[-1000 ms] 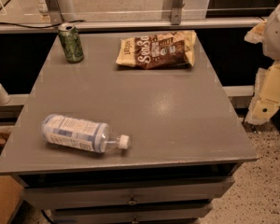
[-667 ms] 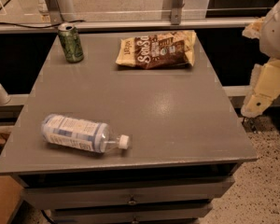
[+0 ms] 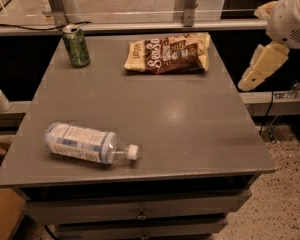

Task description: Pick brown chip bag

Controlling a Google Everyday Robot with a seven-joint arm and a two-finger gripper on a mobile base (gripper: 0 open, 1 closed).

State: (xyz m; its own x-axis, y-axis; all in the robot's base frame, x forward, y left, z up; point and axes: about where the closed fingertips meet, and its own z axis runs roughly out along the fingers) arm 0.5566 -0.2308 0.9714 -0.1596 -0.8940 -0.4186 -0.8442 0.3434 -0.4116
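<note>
The brown chip bag lies flat at the far middle of the grey table. It has a dark brown middle with white lettering and tan-yellow ends. My gripper hangs from the white arm off the table's right edge. It is to the right of the bag, apart from it, and holds nothing that I can see.
A green can stands upright at the far left corner. A clear plastic bottle lies on its side near the front left. A rail and posts run behind the table. Speckled floor lies to the right.
My gripper and arm have moved to the left, closer to the table's right edge. The bag, can and bottle have not moved.
</note>
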